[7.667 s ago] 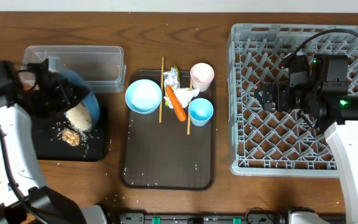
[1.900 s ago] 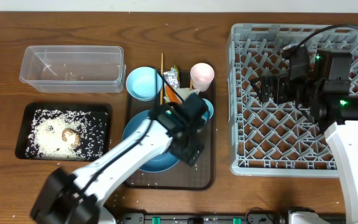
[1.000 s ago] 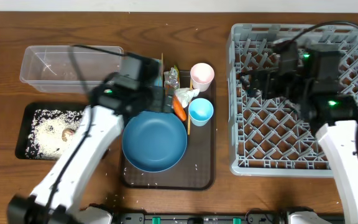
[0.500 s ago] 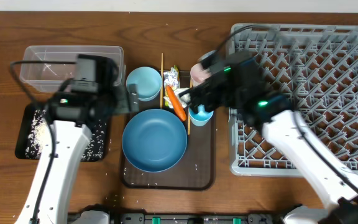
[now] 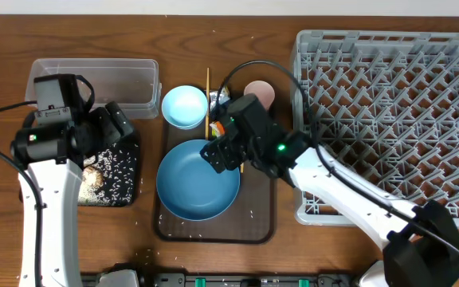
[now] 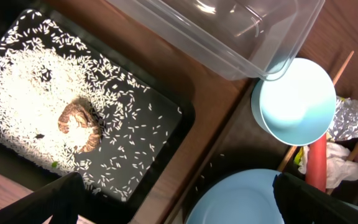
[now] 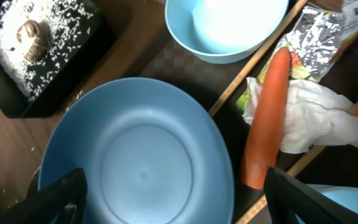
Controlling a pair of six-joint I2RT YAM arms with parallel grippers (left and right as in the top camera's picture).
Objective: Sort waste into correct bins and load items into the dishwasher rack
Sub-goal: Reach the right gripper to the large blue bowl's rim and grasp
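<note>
The large blue bowl point(image 5: 194, 182) point(image 7: 138, 168) lies empty on the brown serving tray point(image 5: 255, 223). My right gripper point(image 5: 219, 151) point(image 7: 179, 196) hovers open over the bowl, nothing between its fingers. Just right of it lie the orange carrot point(image 7: 266, 118), the white tissue point(image 7: 319, 121), a silver wrapper point(image 7: 319, 37) and a chopstick point(image 7: 253, 71). The small light-blue bowl point(image 5: 184, 106) point(image 6: 297, 102) sits behind. My left gripper point(image 5: 120, 131) point(image 6: 182, 202) is open and empty above the black tray point(image 5: 126, 187) point(image 6: 166, 106), which holds rice point(image 6: 23, 93) and a brown scrap point(image 6: 79, 124).
The clear tub point(image 5: 130, 80) point(image 6: 229, 31) stands behind the black tray. The grey dishwasher rack point(image 5: 389, 119) fills the right side. The pink cup point(image 5: 260, 90) peeks out behind my right arm, which crosses the serving tray's right half and the rack's front left corner.
My right arm has swung down and left, from the cups to above the large bowl. My left arm has pulled back left, over the black tray.
</note>
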